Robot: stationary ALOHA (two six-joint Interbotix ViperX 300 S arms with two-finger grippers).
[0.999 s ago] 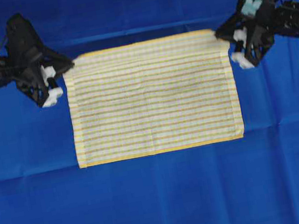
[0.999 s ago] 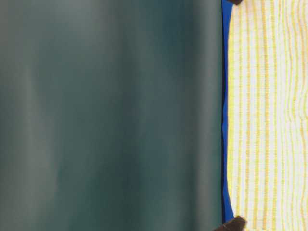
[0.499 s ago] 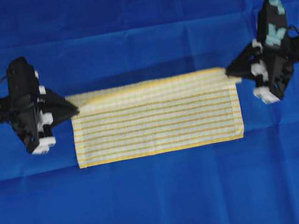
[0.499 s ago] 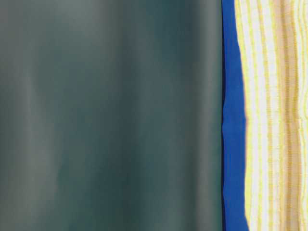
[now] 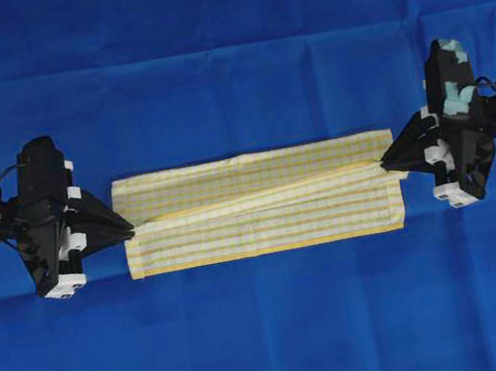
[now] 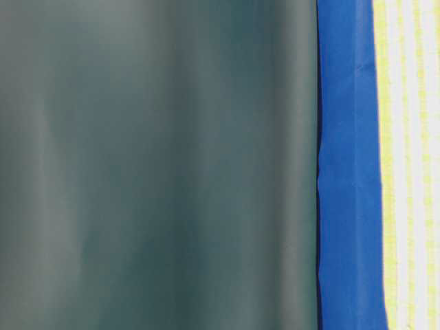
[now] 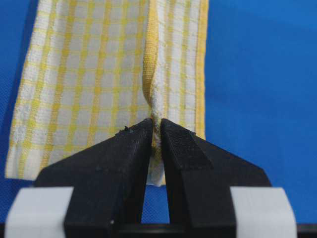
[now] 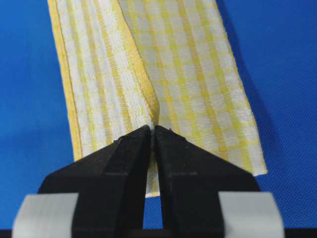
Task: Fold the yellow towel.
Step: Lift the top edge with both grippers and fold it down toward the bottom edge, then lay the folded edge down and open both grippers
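the towel (image 5: 261, 204) lay across the middle of the worktop (image 5: 273, 334), which was draped in a plain blue cloth (image 5: 220, 19). it made a long, low band running from nine o'clock to three o'clock, folded over on itself. its twelve o'clock portion lay flat, and a hemmed edge crossed it on a slant, lower at the nine o'clock end and higher at the three o'clock end. the six o'clock hem stayed straight on the blue cloth.

the left gripper (image 5: 130, 232) sat at the towel's nine o'clock end, pointing toward three o'clock. its black fingers (image 7: 126, 153) were pressed together on a corner of the towel (image 7: 99, 74), with the yellow hem rising out of the narrow slit between them. the cloth beyond the fingers stood up in a ridge along that hem.

the right gripper (image 5: 383, 163) sat at the three o'clock end, pointing toward nine o'clock. its fingers (image 8: 124, 158) were likewise pinched tight on a towel (image 8: 163, 64) corner, where the hem bunched into a small crease at the tips.

from table level only a strip of the blue cloth (image 6: 347, 165) and a striped edge of the towel (image 6: 409, 165) showed, beside a blurred dark green surface (image 6: 158, 165) filling most of that view.
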